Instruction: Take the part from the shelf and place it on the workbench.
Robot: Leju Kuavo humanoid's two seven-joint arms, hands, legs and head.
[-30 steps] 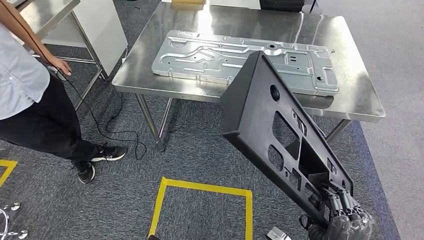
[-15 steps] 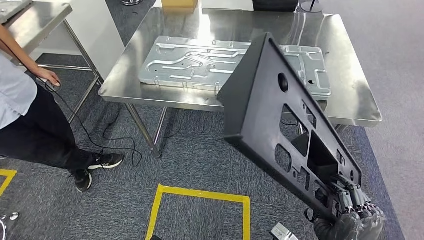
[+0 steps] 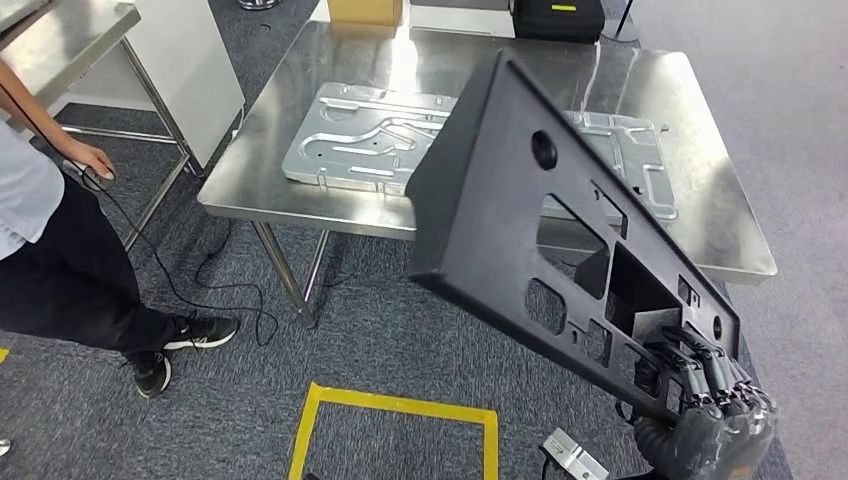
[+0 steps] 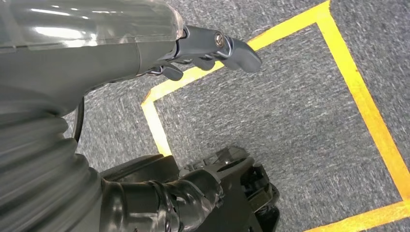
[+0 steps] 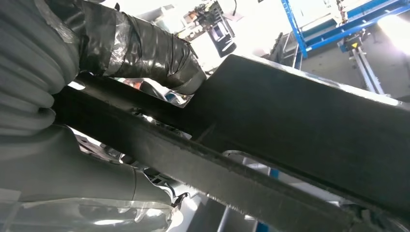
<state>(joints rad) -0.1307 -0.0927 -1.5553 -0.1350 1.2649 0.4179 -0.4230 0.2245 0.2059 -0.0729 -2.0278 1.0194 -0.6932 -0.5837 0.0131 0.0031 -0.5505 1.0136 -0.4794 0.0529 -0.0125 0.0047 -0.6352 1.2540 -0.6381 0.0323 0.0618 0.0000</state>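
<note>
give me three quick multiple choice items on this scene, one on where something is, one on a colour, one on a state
1. Where does the silver stamped metal plate lie?
A. on the steel workbench
B. on the carpet
C. in the person's hand

2. What colour is the tape square on the floor?
A. blue
B. yellow
C. red

3. What is the state of the black panel?
A. lying flat on the workbench
B. leaning against a table leg
C. held tilted in the air by the right hand

Answers:
1. A, the plate rests flat on the workbench top.
2. B, the tape lines on the grey carpet are yellow.
3. C, the right hand grips the panel's lower end, and the panel rises slanted in front of the workbench.
</note>
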